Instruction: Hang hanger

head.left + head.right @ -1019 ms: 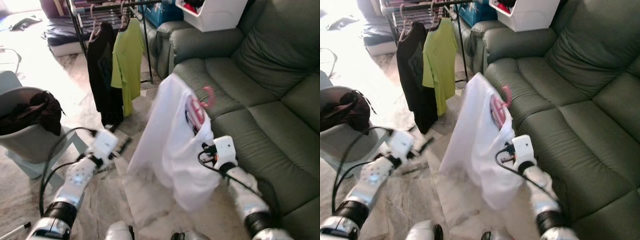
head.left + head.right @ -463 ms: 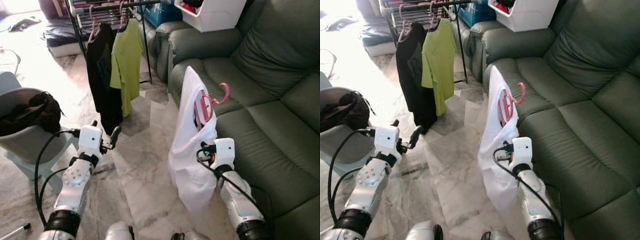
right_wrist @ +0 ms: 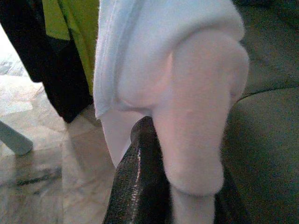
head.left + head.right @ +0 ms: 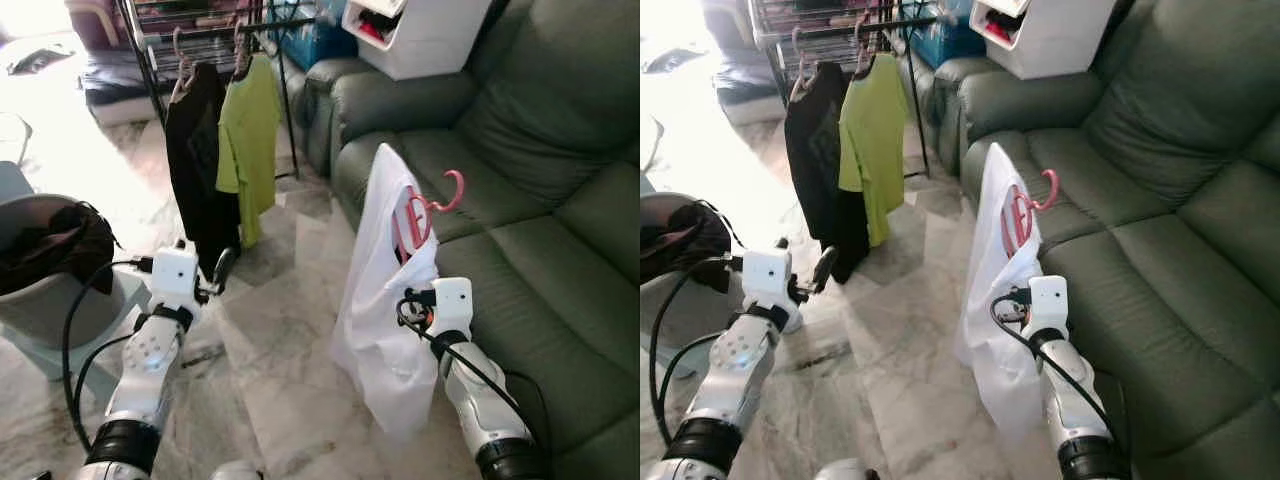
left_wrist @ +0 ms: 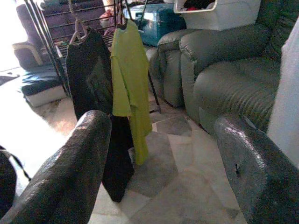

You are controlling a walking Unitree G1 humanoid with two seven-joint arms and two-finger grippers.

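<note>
A white garment [image 4: 385,290] hangs on a pink hanger [image 4: 428,206] whose hook points up. My right gripper [image 4: 420,262] is shut on the garment and hanger, holding them up in front of the sofa; in the right wrist view a black finger [image 3: 140,186] presses against the white cloth [image 3: 154,56]. My left gripper [image 4: 215,272] is open and holds nothing, low at the left, its two fingers [image 5: 70,172] spread wide. Beyond it stands a black clothes rack [image 4: 200,25] with a black shirt [image 4: 200,165] and a lime green shirt [image 4: 248,135] on hangers.
A dark green sofa [image 4: 520,180] runs along the right. A grey basket [image 4: 40,290] with dark clothes stands at the left. A white bin [image 4: 420,35] and a blue box [image 4: 310,35] sit behind the sofa arm. Marble floor [image 4: 270,370] lies between.
The white garment swung from the middle toward the sofa and now hangs steady. My left gripper rose and moved outward a little. The camera shifted slightly.
</note>
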